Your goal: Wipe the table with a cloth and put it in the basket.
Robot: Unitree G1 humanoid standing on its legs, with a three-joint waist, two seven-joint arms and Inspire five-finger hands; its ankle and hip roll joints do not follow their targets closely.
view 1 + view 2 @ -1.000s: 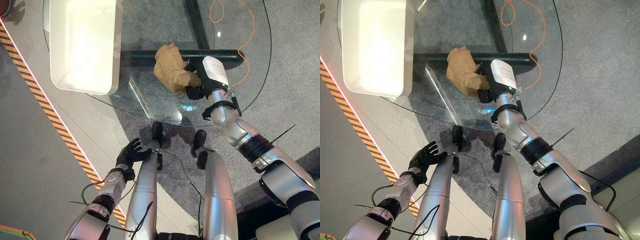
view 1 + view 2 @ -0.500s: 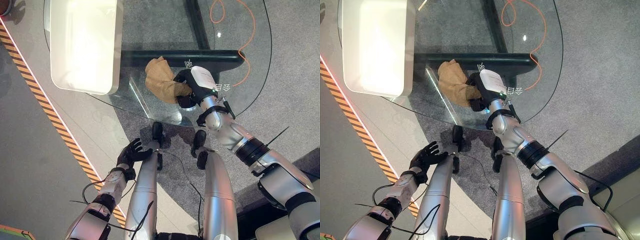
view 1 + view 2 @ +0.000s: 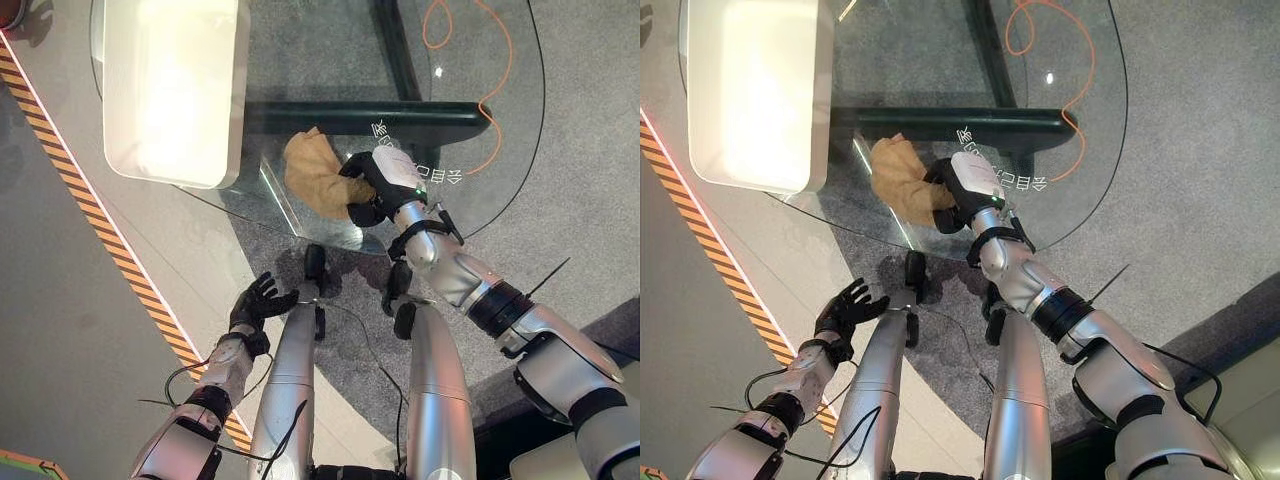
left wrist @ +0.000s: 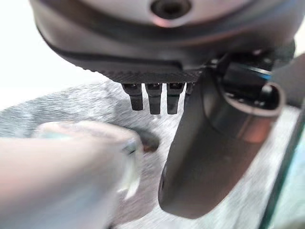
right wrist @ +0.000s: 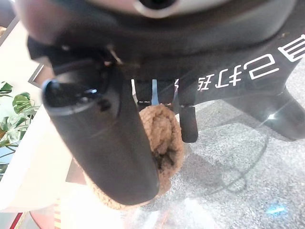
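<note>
A crumpled tan cloth (image 3: pixel 312 175) lies on the round glass table (image 3: pixel 470 60), close to its near edge. My right hand (image 3: pixel 385 180) rests on the cloth's right side, fingers and thumb curled into it. In the right wrist view the cloth (image 5: pixel 164 138) bunches between the thumb (image 5: pixel 105 138) and the fingers. A white rectangular basket (image 3: pixel 232 100) stands on the table's left part, just left of the cloth. My left hand (image 3: pixel 255 303) hangs low beside the leg, below the table edge, fingers (image 4: pixel 152 98) straight and holding nothing.
Through the glass show the table's dark base bar (image 3: pixel 400 115) and the grey carpet. A black-and-orange striped line (image 3: pixel 110 235) runs along the floor at the left. An orange cable lies on the right half of the glass.
My right hand has slid the cloth to the left and towards the near edge of the glass, closer to the basket. The left hand has hardly moved.
</note>
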